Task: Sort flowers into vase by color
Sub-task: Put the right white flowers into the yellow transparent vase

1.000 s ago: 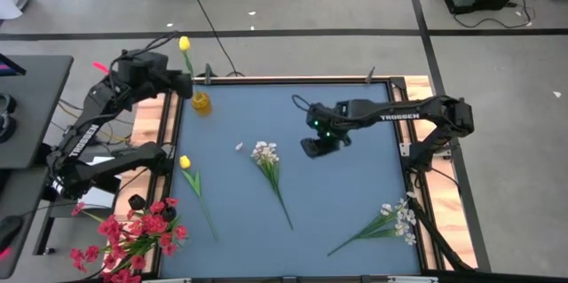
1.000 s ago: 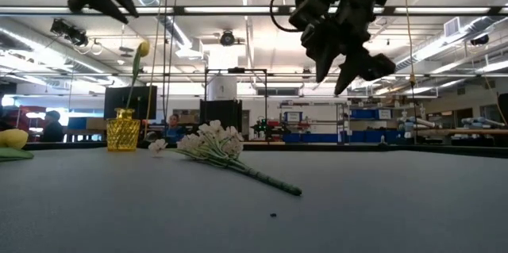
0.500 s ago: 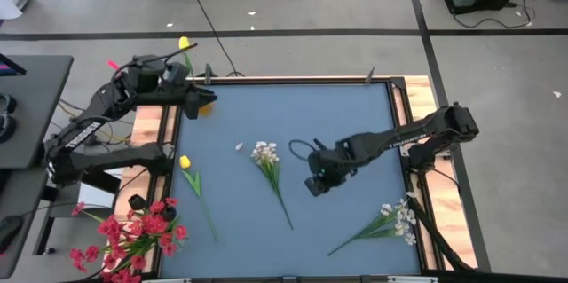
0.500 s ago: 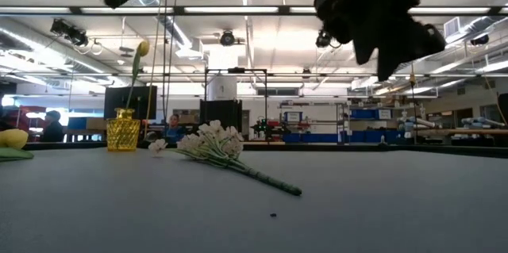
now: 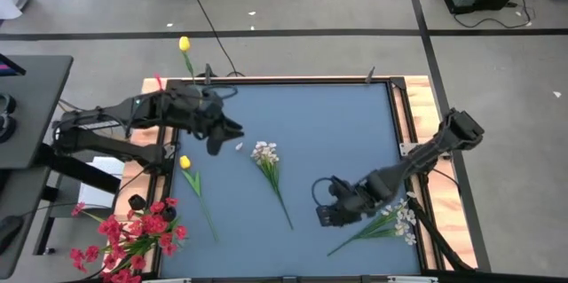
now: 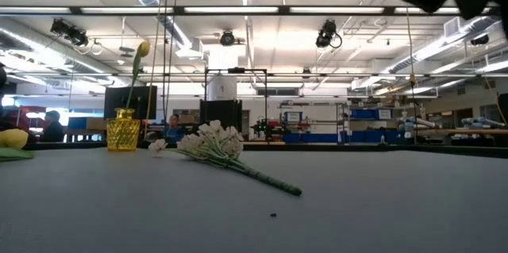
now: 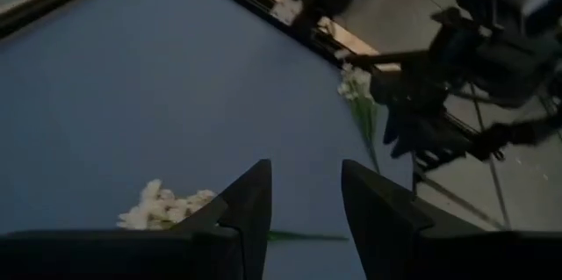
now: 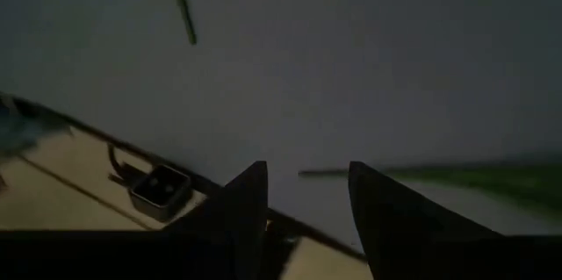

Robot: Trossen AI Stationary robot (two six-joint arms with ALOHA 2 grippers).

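Observation:
A white sprig (image 5: 266,154) lies mid-table, its stem running toward the near edge; it also shows in the low view (image 6: 210,143). A second white sprig (image 5: 398,218) lies at the near right, its stem end (image 8: 307,173) below my right gripper (image 5: 323,216), which is open and empty. My left gripper (image 5: 229,134) is open and empty, above the table left of the middle sprig (image 7: 167,210). A yellow tulip (image 5: 185,162) lies on the table at the left. Another yellow tulip (image 6: 141,48) stands in the yellow glass vase (image 6: 122,129) at the far left corner.
A bunch of red flowers (image 5: 133,234) lies at the table's near left corner, over its edge. A wooden frame (image 5: 417,97) borders the blue mat. People show in the room beyond the table's far edge (image 6: 52,124).
My left gripper has gone from the vase at the far left corner toward the table's middle and the near edge. My right gripper has gone from mid-table toward the near edge, to the stem end of the right white sprig. The flowers have kept still.

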